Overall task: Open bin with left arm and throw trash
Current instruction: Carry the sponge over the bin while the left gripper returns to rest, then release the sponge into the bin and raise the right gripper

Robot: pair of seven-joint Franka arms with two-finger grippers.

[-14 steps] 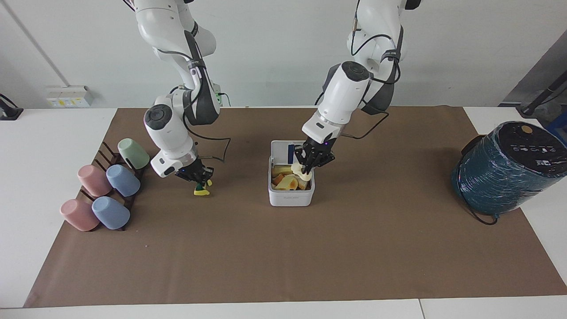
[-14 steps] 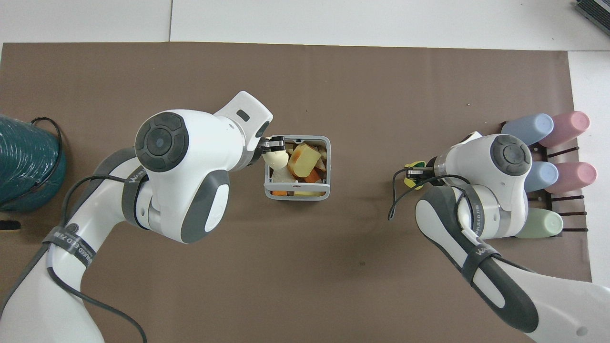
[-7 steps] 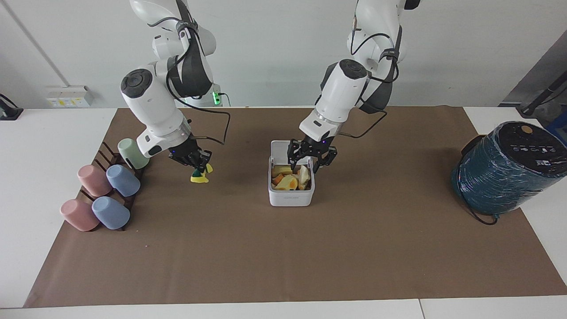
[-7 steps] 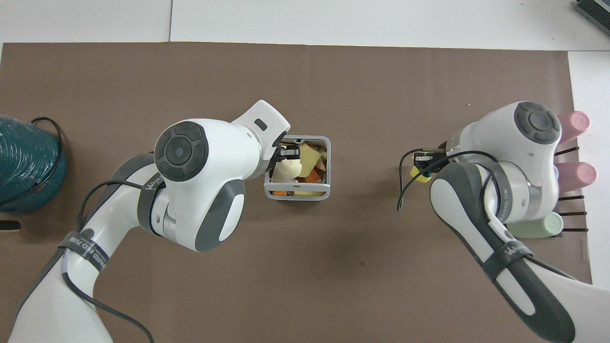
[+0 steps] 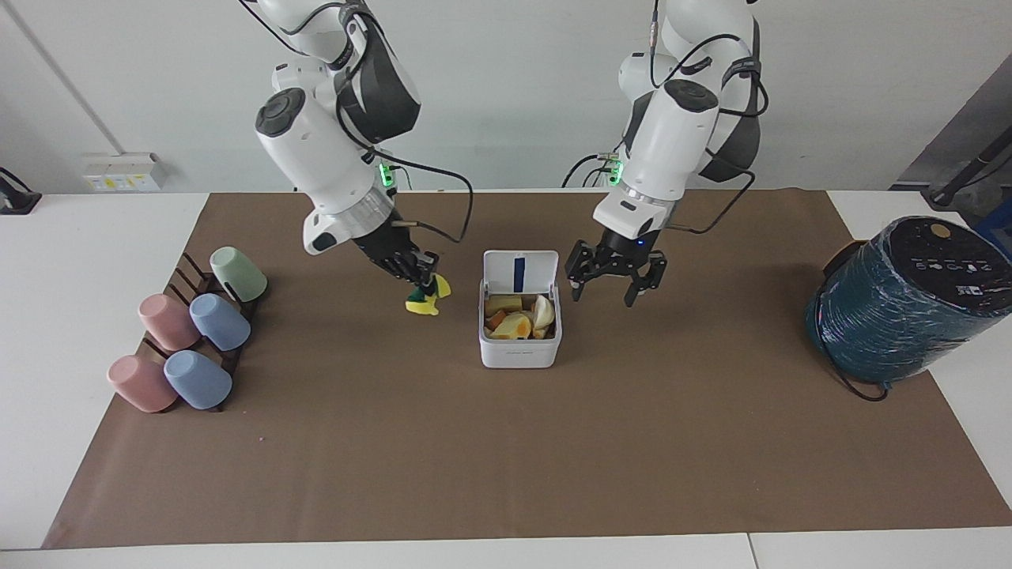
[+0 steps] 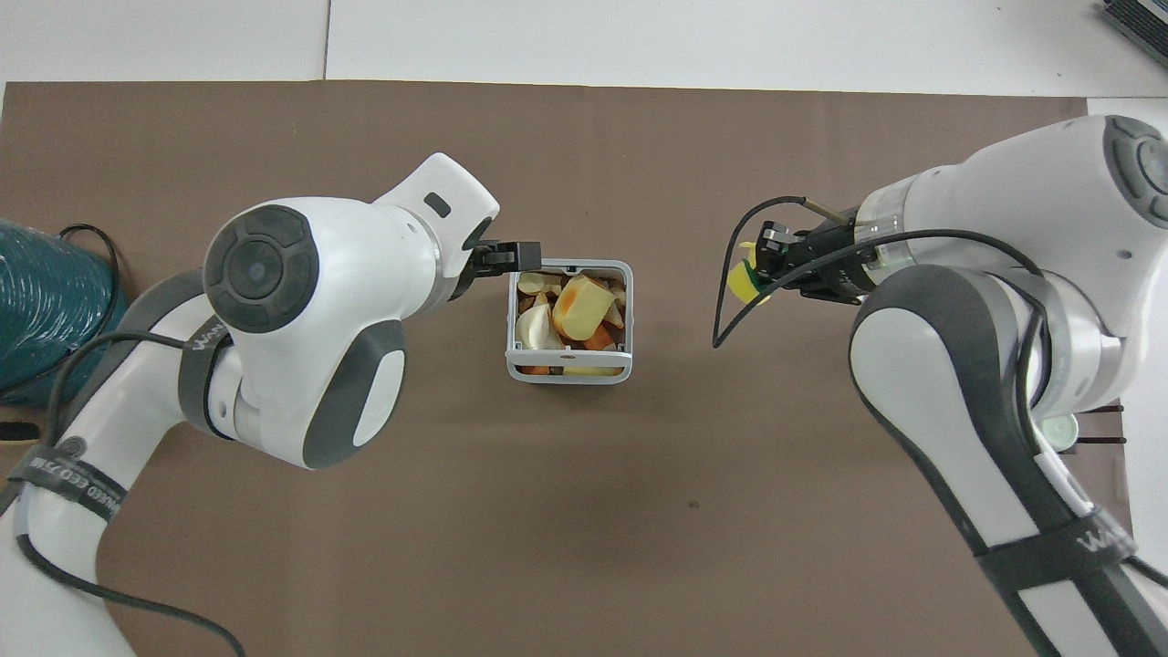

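Brown paper covers the white table (image 5: pixel 79 261), a plain pale wall rising where the robots stand. I take the bin (image 5: pixel 519 348) as my landmark and read across the facing view.

Toward the right arm's end of the table from the bin: a dark rack (image 5: pixel 186 273) with five pastel cups (image 5: pixel 220 322) lying on it, two pink, two blue, one green.

Between rack and bin, closer to the bin: right pincer (image 5: pixel 424 286), raised over the paper. I see its fingertips closed on a yellow-and-green sponge bit (image 5: pixel 423 303), which hangs just below them, clear of the paper. In the overhead view the same scrap (image 6: pixel 745 280) shows at the pincer's tip, beside the bin, not over it.

Bin: small white box mid-table, lid (image 5: pixel 519 273) swung up and standing on the edge nearest the robots, a blue strip on its inner face. Inside I count several scraps, yellow-orange food chunks (image 5: pixel 512 325) and a pale cream crescent (image 5: pixel 542 310) against the wall toward the left arm's end.

Just beside the bin on that end: left pincer (image 5: pixel 609 288), raised, fingers spread wide, nothing between them. Overhead, its tip sits at the bin's rim (image 6: pixel 568 374) corner.

Well apart from the bin, at the left arm's end: big teal wrapped cylinder (image 5: pixel 901 308) straddling the paper's edge, black cable curling at its base.
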